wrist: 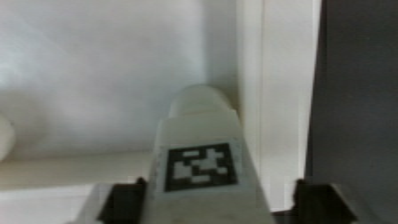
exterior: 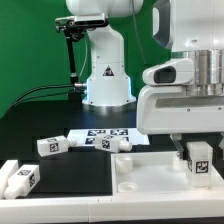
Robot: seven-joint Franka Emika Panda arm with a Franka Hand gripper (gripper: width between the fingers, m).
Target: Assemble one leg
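Leg (wrist: 201,150) btwn fingers (wrist: 121,200), tag clear both views.

Four small white tagged legs show: one (exterior: 197,158) over the tray, one (exterior: 51,146), one (exterior: 18,177) and one (exterior: 108,143) on the table. There is one large white tray (exterior: 150,180), one marker board (exterior: 105,133), and one gripper (exterior: 196,150).

Hand (exterior: 197,150) is closing on a leg (exterior: 198,160) over the tray (exterior: 150,178); three legs (exterior: 52,146) elsewhere.
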